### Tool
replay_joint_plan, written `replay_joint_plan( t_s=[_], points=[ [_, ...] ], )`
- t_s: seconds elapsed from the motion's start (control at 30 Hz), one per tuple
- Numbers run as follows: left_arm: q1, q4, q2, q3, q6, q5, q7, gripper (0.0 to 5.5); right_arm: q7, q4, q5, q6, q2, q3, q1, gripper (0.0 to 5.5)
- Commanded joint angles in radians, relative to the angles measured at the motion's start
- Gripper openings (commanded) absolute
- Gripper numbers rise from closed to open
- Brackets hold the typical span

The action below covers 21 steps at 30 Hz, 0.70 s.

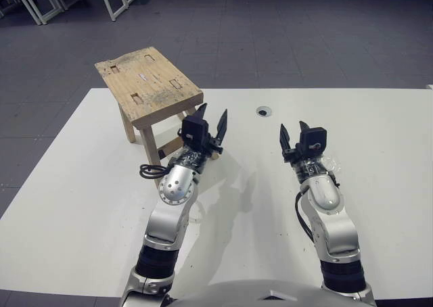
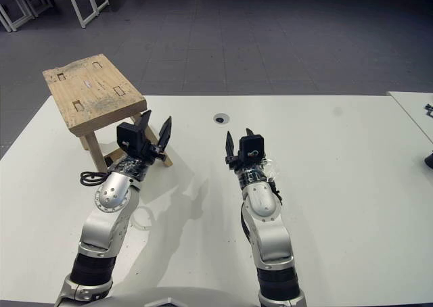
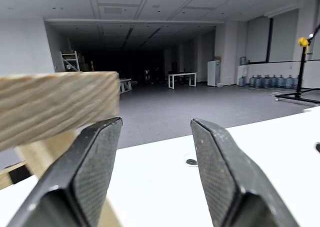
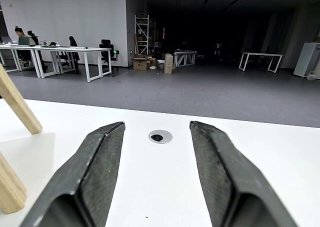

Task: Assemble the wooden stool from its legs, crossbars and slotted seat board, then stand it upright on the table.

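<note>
The pale wooden stool [image 1: 150, 84] stands upright on its legs at the far left corner of the white table [image 1: 379, 158], seat up. Its slotted rectangular seat board [image 1: 145, 77] lies level, with four small rectangular slots near the corners. The board's longer edges run away from the robot, skewed a little leftward at the far end. A small reddish mark sits near the middle of the seat, too small to read. The left gripper [image 1: 214, 114] is raised just to the right of the stool and on its near side, close beside the near right leg. Its two black fingers [image 3: 85, 177] are spread wide with nothing between them, and in the left wrist view the seat's edge sits just off one finger. The right gripper [image 1: 292, 130] is well to the right of the stool, above bare tabletop, its fingers likewise spread wide around nothing. A round grey cable hole [image 1: 263, 111] lies in the table beyond and between the two grippers. A black cable loop [image 1: 145, 170] hangs from the left wrist, beside the stool's near leg [image 1: 150, 151].
</note>
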Motion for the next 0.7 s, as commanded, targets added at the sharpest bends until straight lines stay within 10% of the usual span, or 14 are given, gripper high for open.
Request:
replay_joint_plan(
  t_s=[0.03, 0.7],
  points=[
    [0.015, -0.034, -0.025, -0.055, 0.028, 0.005, -0.022, 2.57, 0.023, -0.006, 0.017, 0.034, -0.013, -0.019, -0.005, 2.38],
    [-0.017, 0.079, -0.151, -0.044, -0.071, 0.116, 0.099, 2.57, 0.16, 0.057, 0.097, 0.112, -0.126, -0.122, -0.114, 2.38]
  ],
)
